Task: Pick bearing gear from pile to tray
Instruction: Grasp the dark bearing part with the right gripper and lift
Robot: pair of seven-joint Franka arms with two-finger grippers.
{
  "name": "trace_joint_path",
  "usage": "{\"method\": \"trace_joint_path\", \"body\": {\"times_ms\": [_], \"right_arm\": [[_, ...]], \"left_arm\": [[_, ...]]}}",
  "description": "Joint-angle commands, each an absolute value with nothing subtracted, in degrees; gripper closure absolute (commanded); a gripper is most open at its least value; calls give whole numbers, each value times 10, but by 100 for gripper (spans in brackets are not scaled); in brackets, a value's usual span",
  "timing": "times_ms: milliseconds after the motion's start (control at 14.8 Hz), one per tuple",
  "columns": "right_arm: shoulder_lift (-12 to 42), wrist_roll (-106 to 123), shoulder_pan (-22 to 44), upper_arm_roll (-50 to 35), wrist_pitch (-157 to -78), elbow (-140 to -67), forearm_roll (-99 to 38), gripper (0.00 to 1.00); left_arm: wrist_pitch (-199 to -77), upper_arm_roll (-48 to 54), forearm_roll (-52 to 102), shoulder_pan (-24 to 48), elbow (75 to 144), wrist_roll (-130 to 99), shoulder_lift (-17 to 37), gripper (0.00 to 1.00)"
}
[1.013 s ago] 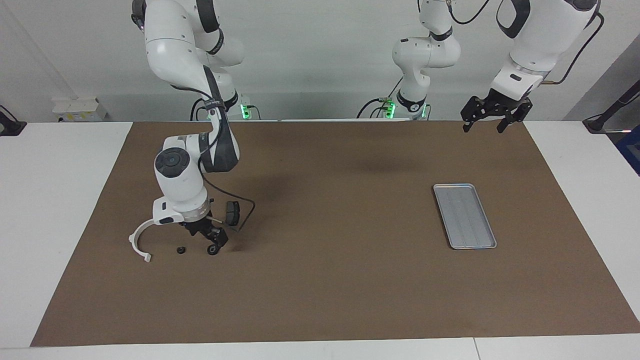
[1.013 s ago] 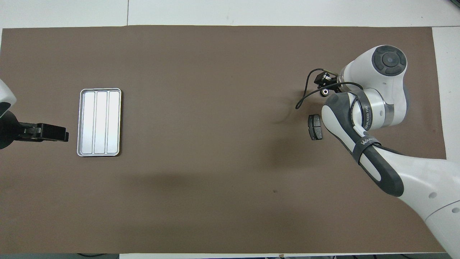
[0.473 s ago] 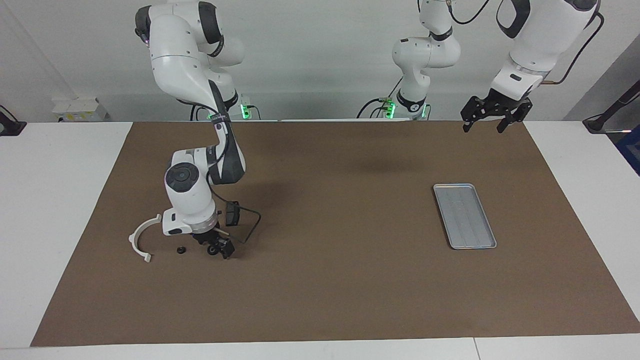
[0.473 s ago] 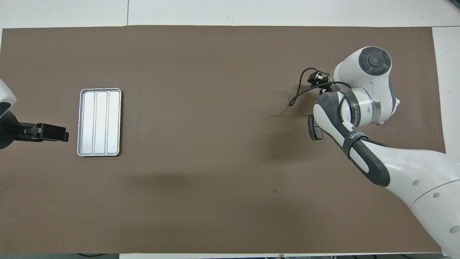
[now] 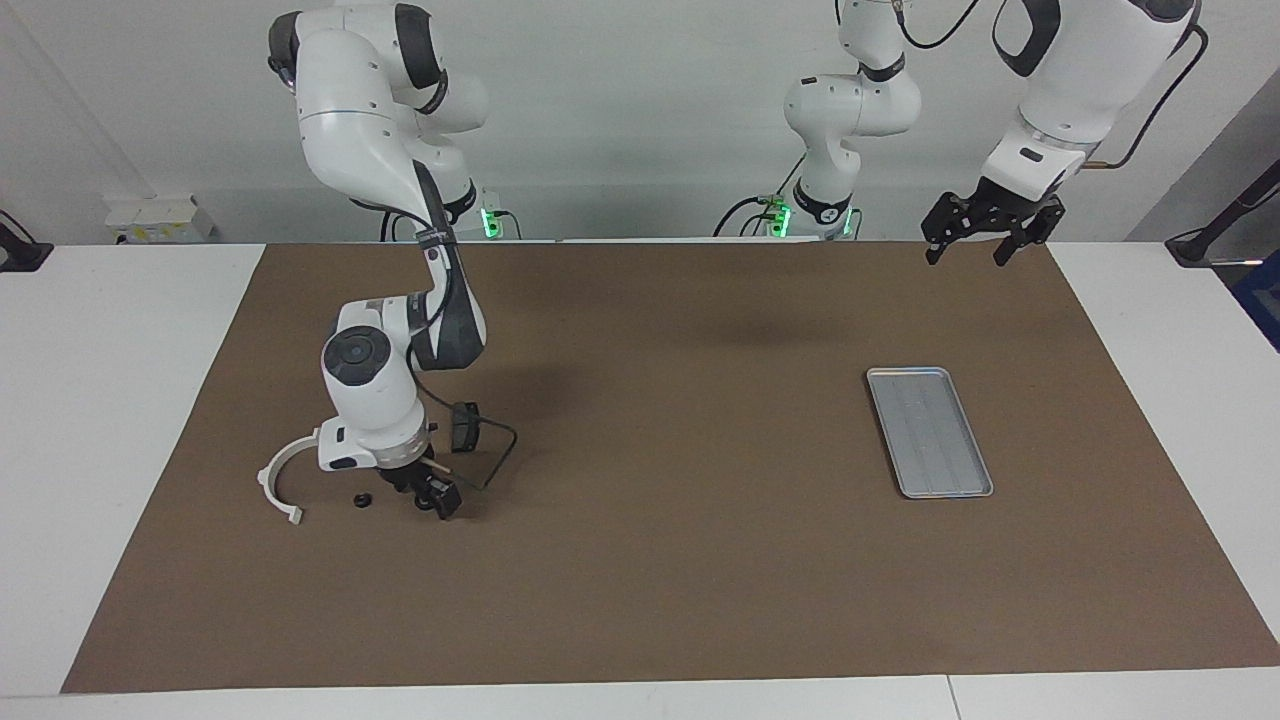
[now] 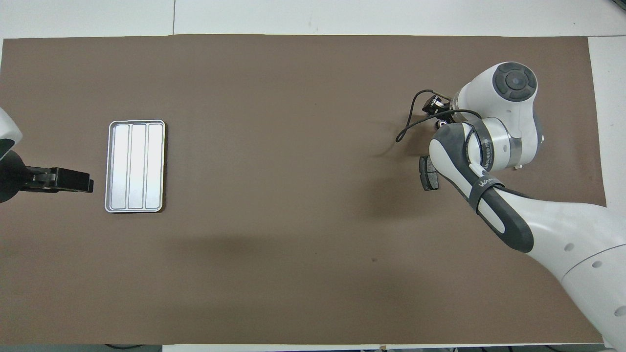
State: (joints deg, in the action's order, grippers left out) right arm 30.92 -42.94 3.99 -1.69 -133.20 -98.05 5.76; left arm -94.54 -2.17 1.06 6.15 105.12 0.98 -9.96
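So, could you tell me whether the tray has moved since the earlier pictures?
No. The tray lies at the same spot on the brown mat in the facing view, toward the left arm's end, with nothing in it.

A robotics lab: three white jointed robot arms (image 5: pixel 385 120) mounted at a white desk (image 5: pixel 120 400) covered by a brown mat (image 5: pixel 680 560), plain walls, trailing cables.

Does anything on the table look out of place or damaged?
Nothing stands out. The tray lies flat and empty; the white arc, one small black gear and a brake pad lie loose beside the right gripper.
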Motion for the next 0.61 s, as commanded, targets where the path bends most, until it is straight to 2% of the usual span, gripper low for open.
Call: {"method": "trace_joint_path", "body": {"times_ms": [0,68,203,540], "right_arm": [[316,-441,32,-23,-1341,-976,50,8],[317,-441,28,-23,-1341,-976,50,9],[317,-441,27,-23,-1341,-977,50,17],[316,-442,29,-24,-1335,-976,29,78]], "left_arm": [[-941,-22,18,60,1049,15,-101,0],[-941,-22,18,60,1049,15,-101,0],[-942,-22,18,60,1049,15,-101,0],[-942,-22,18,60,1049,15,-101,0]]}}
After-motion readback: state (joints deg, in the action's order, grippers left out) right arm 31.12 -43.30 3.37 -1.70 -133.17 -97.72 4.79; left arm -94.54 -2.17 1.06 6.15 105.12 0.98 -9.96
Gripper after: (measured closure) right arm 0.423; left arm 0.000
